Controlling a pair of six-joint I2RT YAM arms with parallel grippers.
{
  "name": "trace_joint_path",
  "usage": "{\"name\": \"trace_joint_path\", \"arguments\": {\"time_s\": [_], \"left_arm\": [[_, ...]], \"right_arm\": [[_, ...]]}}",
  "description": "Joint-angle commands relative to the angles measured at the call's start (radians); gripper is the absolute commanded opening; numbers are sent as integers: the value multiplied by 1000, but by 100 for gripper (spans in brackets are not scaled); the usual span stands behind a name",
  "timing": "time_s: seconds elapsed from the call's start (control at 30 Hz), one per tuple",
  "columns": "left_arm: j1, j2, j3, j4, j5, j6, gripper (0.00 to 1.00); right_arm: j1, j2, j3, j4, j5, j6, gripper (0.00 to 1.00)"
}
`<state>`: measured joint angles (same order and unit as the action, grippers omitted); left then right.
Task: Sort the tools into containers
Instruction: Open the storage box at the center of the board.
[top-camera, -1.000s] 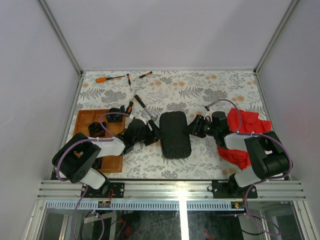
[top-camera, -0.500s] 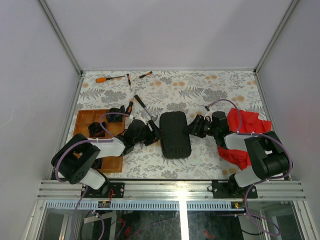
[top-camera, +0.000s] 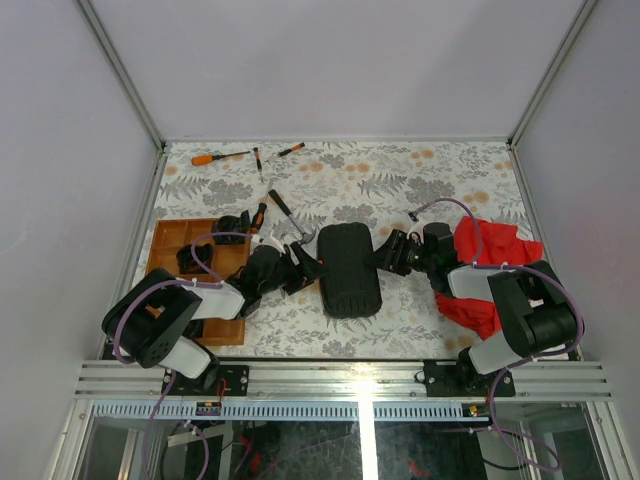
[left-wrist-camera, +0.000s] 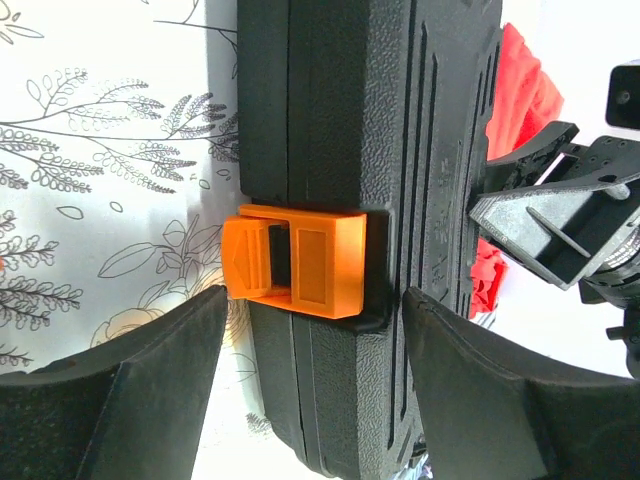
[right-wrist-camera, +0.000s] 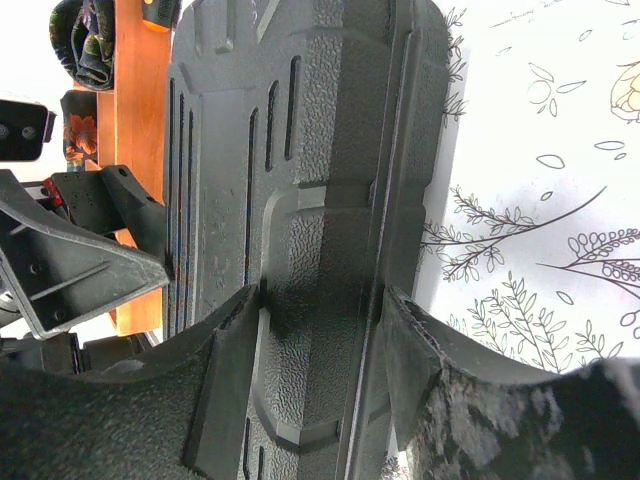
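The black ribbed tool case (top-camera: 348, 268) lies closed in the middle of the table, its orange latch (left-wrist-camera: 295, 262) facing my left gripper (left-wrist-camera: 315, 400). That gripper is open, its fingers straddling the latch edge with a gap on the table side. My right gripper (right-wrist-camera: 320, 390) is shut on the case's opposite edge, both pads against the plastic. The wooden tray (top-camera: 172, 238) sits at the left. A slim hammer (top-camera: 288, 217) lies between tray and case. An orange screwdriver (top-camera: 215, 157) and two small drivers (top-camera: 257, 160) (top-camera: 291, 149) lie at the far left.
A red cloth (top-camera: 492, 262) is bunched at the right, under the right arm. The tray holds dark items (top-camera: 230, 231) and an orange-and-black handled tool (top-camera: 256, 214) at its far corner. Metal frame posts and white walls border the floral table.
My left gripper has drawn back slightly toward the tray and its jaws have widened a little. The hammer's head now shows. The right gripper holds still on the case.
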<state>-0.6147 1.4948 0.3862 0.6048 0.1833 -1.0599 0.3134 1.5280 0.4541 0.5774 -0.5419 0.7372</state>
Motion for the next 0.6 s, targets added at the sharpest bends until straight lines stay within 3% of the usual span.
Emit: {"name": "trace_joint_path", "arguments": {"time_s": [0.0, 0.57], "left_arm": [[23, 19, -29, 171, 62, -43, 70], [59, 70, -70, 322, 110, -110, 69]], "right_arm": [[4, 56, -37, -194, 102, -95, 50], [4, 68, -37, -193, 97, -96, 50]]}}
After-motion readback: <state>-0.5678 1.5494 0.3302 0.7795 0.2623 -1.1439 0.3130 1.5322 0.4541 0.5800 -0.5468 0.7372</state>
